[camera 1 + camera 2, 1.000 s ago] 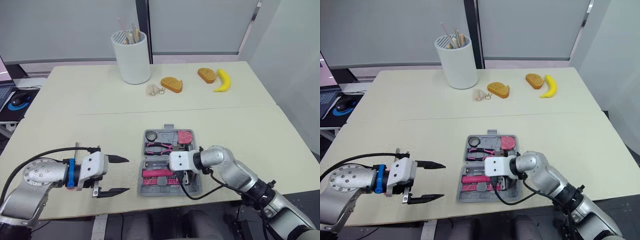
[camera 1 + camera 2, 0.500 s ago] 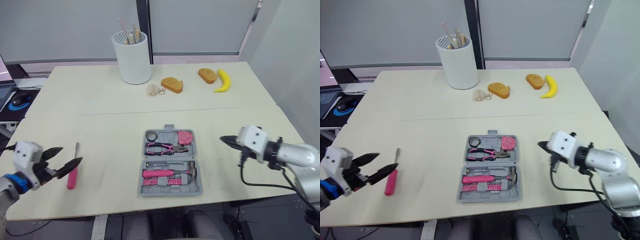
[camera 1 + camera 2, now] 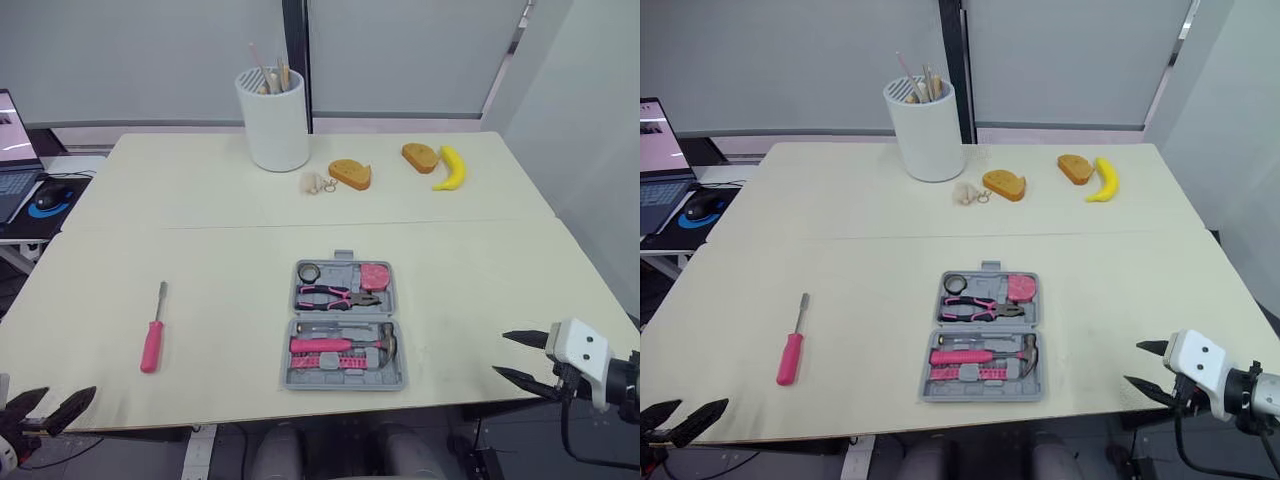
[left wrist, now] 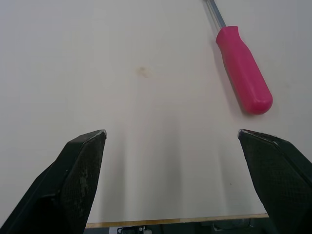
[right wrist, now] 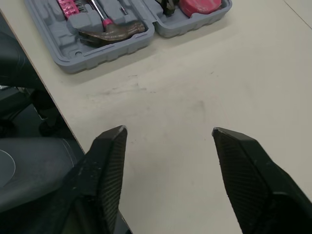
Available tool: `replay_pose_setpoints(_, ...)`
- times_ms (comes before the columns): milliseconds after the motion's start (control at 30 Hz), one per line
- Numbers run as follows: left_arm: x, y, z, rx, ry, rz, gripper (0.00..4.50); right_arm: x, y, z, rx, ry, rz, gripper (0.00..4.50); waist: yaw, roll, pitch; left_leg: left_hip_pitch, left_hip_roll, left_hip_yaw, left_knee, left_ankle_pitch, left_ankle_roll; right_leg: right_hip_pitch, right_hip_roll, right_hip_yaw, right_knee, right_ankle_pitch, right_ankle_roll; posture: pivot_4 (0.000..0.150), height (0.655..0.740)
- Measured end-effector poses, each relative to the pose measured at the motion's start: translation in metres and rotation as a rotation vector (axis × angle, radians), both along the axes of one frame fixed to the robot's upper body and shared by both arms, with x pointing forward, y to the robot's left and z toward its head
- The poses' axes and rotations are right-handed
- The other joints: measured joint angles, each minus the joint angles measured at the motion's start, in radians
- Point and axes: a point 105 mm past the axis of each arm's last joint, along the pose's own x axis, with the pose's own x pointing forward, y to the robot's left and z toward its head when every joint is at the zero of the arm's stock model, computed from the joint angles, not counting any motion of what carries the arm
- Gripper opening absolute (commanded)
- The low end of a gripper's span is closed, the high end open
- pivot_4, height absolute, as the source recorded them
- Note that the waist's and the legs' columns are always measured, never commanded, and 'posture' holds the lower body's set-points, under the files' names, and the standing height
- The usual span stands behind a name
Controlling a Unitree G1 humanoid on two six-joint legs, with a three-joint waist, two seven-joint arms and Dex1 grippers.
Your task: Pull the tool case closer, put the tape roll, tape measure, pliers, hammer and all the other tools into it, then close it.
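Left end effector spread open, empty; pink screwdriver just ahead of it on the table, untouched. Right end effector likewise open, empty; tool case off to its left, lying open, hammer, pliers, tape measure inside. Step in hand, probably: backing away from the screwdriver. Next: reach toward the case with the right end effector.

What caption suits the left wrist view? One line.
Open left claw at the table edge, pink-handled screwdriver lying ahead of it.
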Motion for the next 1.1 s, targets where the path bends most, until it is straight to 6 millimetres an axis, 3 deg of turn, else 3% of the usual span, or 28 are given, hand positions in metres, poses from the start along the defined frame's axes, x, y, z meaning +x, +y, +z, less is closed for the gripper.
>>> replay_pose_setpoints(67,0.003,-0.003,0.003,-0.001,-0.009,-0.021,4.50,0.002,-0.001,0.002,0.004,-0.006,0.004,4.42,0.004,-0.001,-0.001,-0.002,0.000,0.000,0.000,0.000,0.000,0.002,0.000,0.000,0.000,0.001,-0.001,0.150,0.7303)
replay_pose_setpoints(333,0.009,-0.008,0.006,-0.002,-0.034,-0.034,4.50,0.008,-0.004,0.005,0.010,-0.018,0.027,4.42,0.007,-0.001,-0.001,-0.004,0.000,0.001,-0.001,0.000,0.000,0.001,0.000,-0.001,-0.001,0.006,0.001,0.150,0.7303)
replay_pose_setpoints(467,0.009,-0.010,0.005,0.001,-0.040,-0.029,4.50,0.020,0.008,0.016,0.032,-0.047,0.075,4.42,0.007,0.000,0.000,-0.004,0.000,0.001,-0.001,0.000,0.000,0.001,0.000,-0.001,-0.001,0.006,0.001,0.150,0.7303)
replay_pose_setpoints(667,0.005,-0.012,0.004,0.007,-0.035,-0.021,4.50,0.042,0.065,0.052,0.092,-0.090,0.269,4.42,0.005,0.000,0.000,-0.005,0.000,0.000,-0.001,0.000,0.000,0.000,0.000,-0.001,-0.001,0.006,0.001,0.150,0.7303)
replay_pose_setpoints(900,-0.003,-0.019,0.001,-0.005,-0.050,0.012,4.50,0.054,0.119,0.079,0.147,-0.081,0.449,4.42,0.006,0.000,0.000,-0.006,0.000,0.000,0.000,0.000,0.000,-0.001,-0.001,-0.001,-0.001,0.006,0.001,0.150,0.7303)
replay_pose_setpoints(1100,-0.006,-0.039,-0.004,-0.048,-0.079,0.020,4.50,0.056,0.143,0.088,0.214,-0.072,0.536,4.42,0.008,-0.001,0.000,-0.006,0.000,0.001,0.000,-0.001,0.000,-0.001,-0.002,-0.001,-0.001,0.006,0.001,0.150,0.7303)
